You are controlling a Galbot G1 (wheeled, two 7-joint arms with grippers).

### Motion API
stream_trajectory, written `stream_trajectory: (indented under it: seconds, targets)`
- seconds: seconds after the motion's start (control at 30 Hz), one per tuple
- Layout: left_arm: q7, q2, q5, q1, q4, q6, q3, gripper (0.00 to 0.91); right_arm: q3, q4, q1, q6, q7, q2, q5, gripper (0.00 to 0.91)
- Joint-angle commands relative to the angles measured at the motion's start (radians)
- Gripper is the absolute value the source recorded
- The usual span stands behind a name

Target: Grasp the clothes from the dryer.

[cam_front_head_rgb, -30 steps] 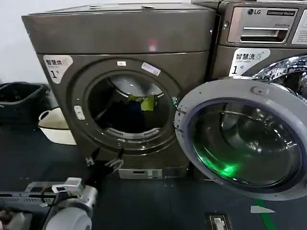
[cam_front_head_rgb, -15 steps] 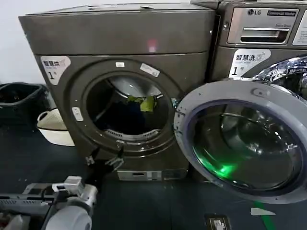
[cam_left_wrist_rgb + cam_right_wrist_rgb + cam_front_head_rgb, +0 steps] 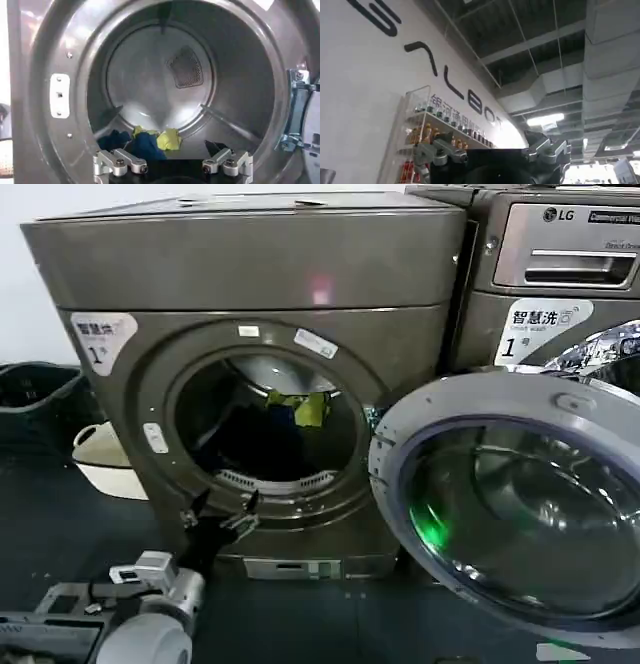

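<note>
Dark floor fronts dryer (image 3: pixel 250 304); spread left claw (image 3: pixel 217 512) faces clothes (image 3: pixel 150 141).

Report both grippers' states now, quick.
Left gripper: open, holding nothing, just in front of the dryer opening, short of the clothes.
Right gripper: open, holding nothing, pointed up toward the ceiling.

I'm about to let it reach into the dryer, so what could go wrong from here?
The left gripper sits open, low at the dryer opening's lower rim, so it might clip the rim going in. The clothes lie deep at the drum's bottom, so a grab may miss some. The open door crowds the right side.
</note>
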Motion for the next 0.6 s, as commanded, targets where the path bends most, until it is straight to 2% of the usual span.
stream_trajectory:
  seconds: [0.03, 0.27, 0.43, 0.6]
  targets:
    - [0.005, -0.008, 0.002, -0.041, 0.033, -0.013, -0.002, 0.907, 0.002, 0.003, -0.003, -0.004, -0.007, 0.001, -0.018, 0.907]
    - [-0.001, -0.014, -0.011, -0.264, 0.274, -0.064, 0.001, 0.907, 0.005, 0.002, -0.005, 0.006, -0.01, -0.002, -0.019, 0.907]
    - [0.0, -0.029, 0.019, -0.468, 0.499, -0.111, 0.021, 0.907, 0.001, 0.006, -0.001, 0.008, -0.011, 0.001, -0.018, 0.907]
    - [0.0, -0.042, 0.053, -0.608, 0.75, -0.178, 0.039, 0.907, 0.01, 0.001, -0.007, 0.011, -0.015, -0.001, -0.015, 0.907]
